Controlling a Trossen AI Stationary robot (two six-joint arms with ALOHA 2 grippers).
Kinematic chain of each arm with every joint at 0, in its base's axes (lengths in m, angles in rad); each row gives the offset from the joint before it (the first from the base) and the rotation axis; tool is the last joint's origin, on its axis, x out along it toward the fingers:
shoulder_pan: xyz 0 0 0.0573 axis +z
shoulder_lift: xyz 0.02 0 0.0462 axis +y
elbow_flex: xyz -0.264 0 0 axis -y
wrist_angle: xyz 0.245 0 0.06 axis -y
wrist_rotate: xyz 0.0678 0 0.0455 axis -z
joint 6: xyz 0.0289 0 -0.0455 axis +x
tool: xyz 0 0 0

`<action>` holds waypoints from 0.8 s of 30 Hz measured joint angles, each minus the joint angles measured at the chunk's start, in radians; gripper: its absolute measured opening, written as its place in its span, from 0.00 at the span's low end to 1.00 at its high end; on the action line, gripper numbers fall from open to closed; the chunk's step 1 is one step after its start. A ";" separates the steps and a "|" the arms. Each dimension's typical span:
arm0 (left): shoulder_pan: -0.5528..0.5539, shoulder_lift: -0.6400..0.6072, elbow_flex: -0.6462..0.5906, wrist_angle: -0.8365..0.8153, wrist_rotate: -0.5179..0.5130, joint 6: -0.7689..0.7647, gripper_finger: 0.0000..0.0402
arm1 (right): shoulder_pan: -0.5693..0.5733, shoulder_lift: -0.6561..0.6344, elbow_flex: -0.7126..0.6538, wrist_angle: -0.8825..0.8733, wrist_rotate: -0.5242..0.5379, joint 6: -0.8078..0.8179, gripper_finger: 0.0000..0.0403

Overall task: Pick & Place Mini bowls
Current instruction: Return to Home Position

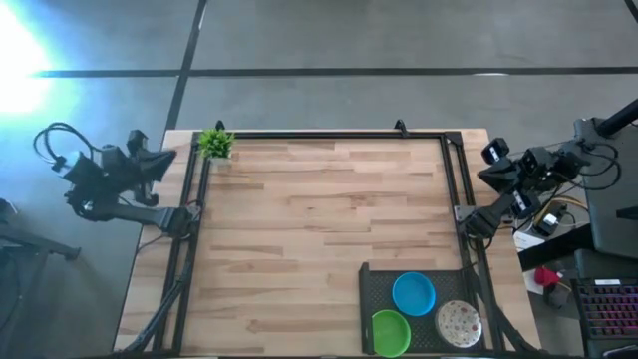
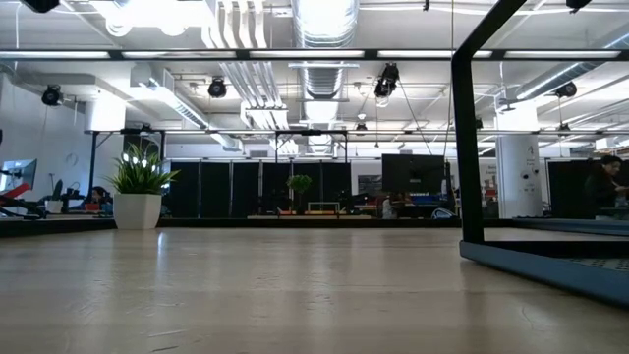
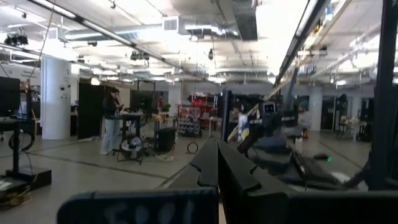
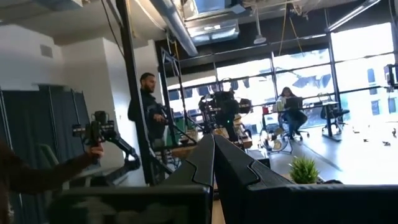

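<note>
L claw (image 3: 217, 148) sits off the left edge of the surface (image 1: 299, 229), closed tight, nothing held. Plant (image 1: 214, 144) at far-left corner. Black shelf (image 1: 371, 289) at near-right corner w/ green bowl (image 1: 390, 332), blue bowl (image 1: 413, 293) & speckled white bowl (image 1: 459, 322) on it, close together. Can't tell from above if they're stacks. R claw (image 4: 213, 140) off right edge, also closed, empty.

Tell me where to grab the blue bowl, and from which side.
Take the blue bowl by its rim, from above, at the edge facing the table's middle: it sits mouth-up on the black rack, the green bowl and speckled bowl crowding the opposite side.
</note>
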 joint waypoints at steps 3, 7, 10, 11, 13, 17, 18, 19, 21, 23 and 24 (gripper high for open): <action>0.000 -0.001 -0.046 0.015 0.000 0.001 0.00 | 0.000 0.000 -0.034 0.007 -0.001 -0.004 0.02; 0.000 -0.001 -0.111 0.062 0.000 0.002 0.00 | 0.000 0.000 -0.087 0.059 -0.002 -0.023 0.02; 0.000 -0.002 -0.166 0.097 0.000 0.000 0.00 | 0.000 -0.001 -0.131 0.098 -0.003 -0.040 0.02; 0.000 -0.002 -0.186 0.115 0.002 0.000 0.00 | 0.000 -0.001 -0.147 0.112 -0.003 -0.040 0.02; 0.000 -0.002 -0.226 0.155 0.015 0.000 0.00 | 0.000 -0.001 -0.184 0.152 -0.003 -0.040 0.02; 0.000 -0.002 -0.308 0.217 0.021 -0.010 0.00 | 0.000 -0.001 -0.265 0.233 -0.003 -0.039 0.02; 0.000 -0.002 -0.329 0.231 0.021 -0.015 0.00 | 0.000 -0.001 -0.284 0.250 -0.003 -0.039 0.02; 0.000 -0.003 -0.348 0.245 0.021 -0.018 0.00 | 0.000 -0.001 -0.304 0.264 -0.003 -0.038 0.02; 0.000 -0.003 -0.389 0.274 0.021 -0.025 0.00 | 0.000 -0.001 -0.346 0.301 -0.003 -0.034 0.02; 0.000 -0.003 -0.434 0.324 0.021 -0.028 0.00 | 0.000 -0.001 -0.387 0.345 -0.003 -0.035 0.02; 0.000 -0.003 -0.455 0.354 0.021 -0.028 0.00 | 0.000 -0.002 -0.409 0.365 -0.003 -0.036 0.02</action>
